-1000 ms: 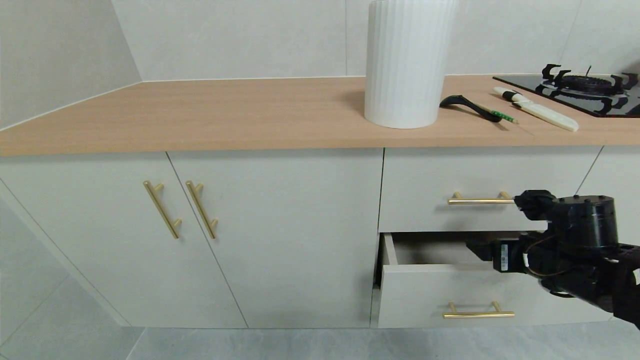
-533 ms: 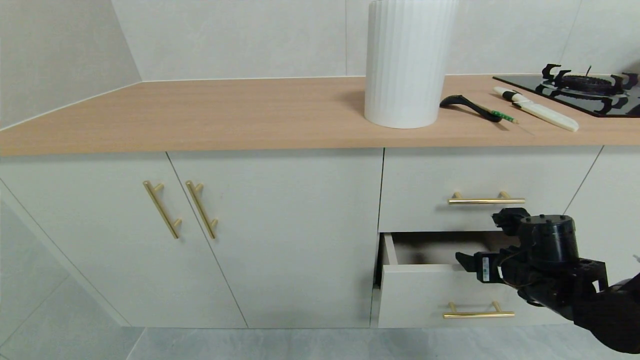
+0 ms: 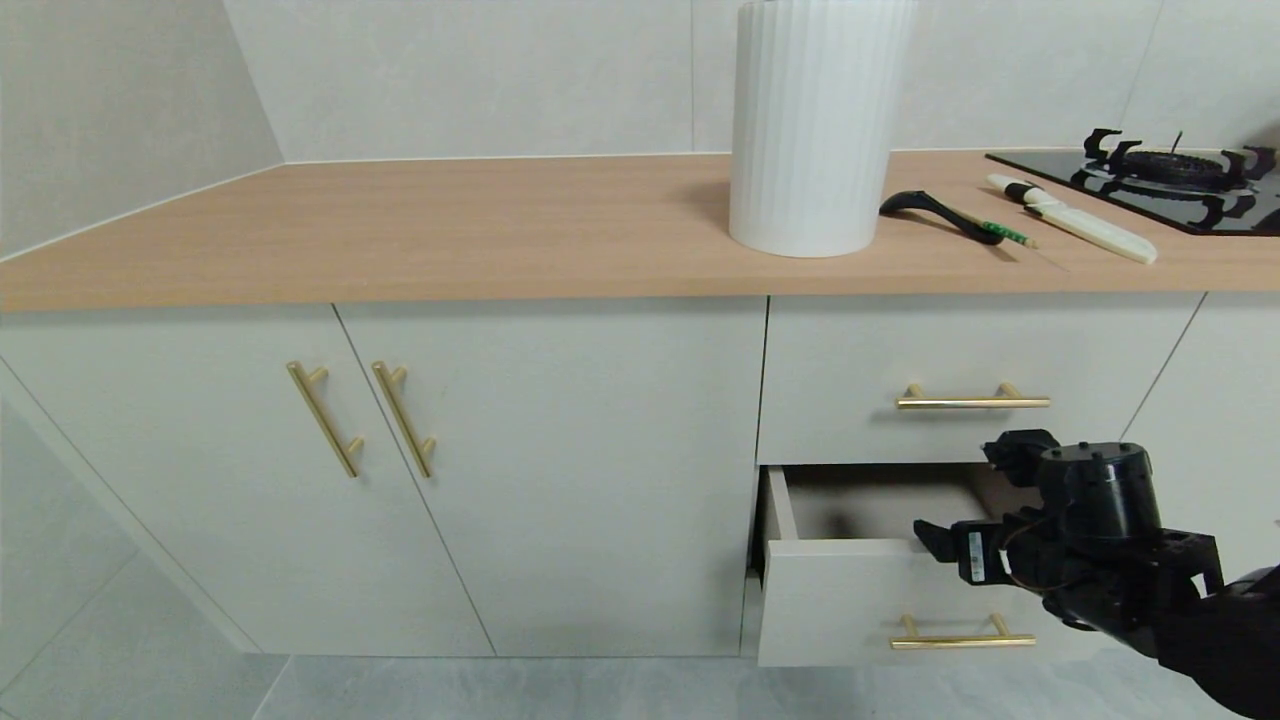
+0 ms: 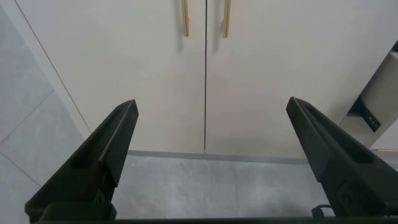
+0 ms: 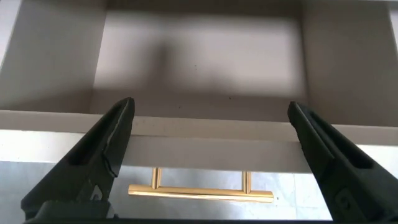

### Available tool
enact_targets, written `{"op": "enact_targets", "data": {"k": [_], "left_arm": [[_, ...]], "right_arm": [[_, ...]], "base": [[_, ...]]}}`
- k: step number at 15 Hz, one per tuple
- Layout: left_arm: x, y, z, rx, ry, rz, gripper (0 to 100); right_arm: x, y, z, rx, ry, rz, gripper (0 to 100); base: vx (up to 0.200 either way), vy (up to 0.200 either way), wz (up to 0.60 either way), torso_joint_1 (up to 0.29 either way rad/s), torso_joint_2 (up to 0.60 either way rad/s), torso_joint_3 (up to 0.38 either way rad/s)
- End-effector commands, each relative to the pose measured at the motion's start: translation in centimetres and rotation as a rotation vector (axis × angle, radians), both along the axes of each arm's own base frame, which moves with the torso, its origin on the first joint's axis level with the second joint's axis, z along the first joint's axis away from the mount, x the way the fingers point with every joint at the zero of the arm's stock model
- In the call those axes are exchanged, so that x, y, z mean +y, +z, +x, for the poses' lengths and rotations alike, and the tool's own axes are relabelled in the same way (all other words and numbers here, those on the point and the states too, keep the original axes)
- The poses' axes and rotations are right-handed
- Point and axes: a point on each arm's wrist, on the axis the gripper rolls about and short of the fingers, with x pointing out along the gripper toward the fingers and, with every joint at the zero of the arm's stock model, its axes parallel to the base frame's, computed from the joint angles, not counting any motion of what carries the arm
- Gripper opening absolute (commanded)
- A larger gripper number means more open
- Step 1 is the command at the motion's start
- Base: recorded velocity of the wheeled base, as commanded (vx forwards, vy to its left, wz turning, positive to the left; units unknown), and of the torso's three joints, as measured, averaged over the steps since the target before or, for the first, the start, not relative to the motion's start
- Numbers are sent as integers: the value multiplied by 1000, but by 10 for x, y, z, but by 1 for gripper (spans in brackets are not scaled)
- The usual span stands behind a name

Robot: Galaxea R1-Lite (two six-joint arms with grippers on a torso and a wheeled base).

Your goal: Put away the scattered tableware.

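Farther out the lower drawer (image 3: 850, 595) has been drawn; the right gripper (image 3: 975, 490) is held spread at its front edge, the left gripper (image 4: 208, 155) spread before cabinet doors (image 4: 205, 68). On the counter (image 3: 450, 230) the ladle (image 3: 905, 203) and knife (image 3: 1078, 222) are left.

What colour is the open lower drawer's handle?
Gold: the metal bar handle, best in the head view.

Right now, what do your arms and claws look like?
The right arm is matte black, with a round drum-shaped housing at the wrist, a small white label and a thin cable looping beside it. The right claw and left claw match: each has two long, flat black fingers tapering to blunt tips.
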Motion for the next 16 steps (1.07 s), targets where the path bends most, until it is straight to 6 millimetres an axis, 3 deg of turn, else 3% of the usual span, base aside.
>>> {"op": "enact_targets", "data": {"k": [1,8,12,16], "left_arm": [[0,0,0,1,1,0,100],[0,0,0,1,1,0,100],[0,0,0,1,1,0,100],[0,0,0,1,1,0,100]], "right_arm": [[-2,8,-5,15,3,-4,100],[-9,27,-31,221,44,-82,100],[-14,33,-62,424,211,-208,100],[-14,39,-63,401,208,-201,100]], "base": [[0,0,0,0,0,0],[0,0,0,0,0,0],[0,0,0,0,0,0],[0,0,0,0,0,0]]}}
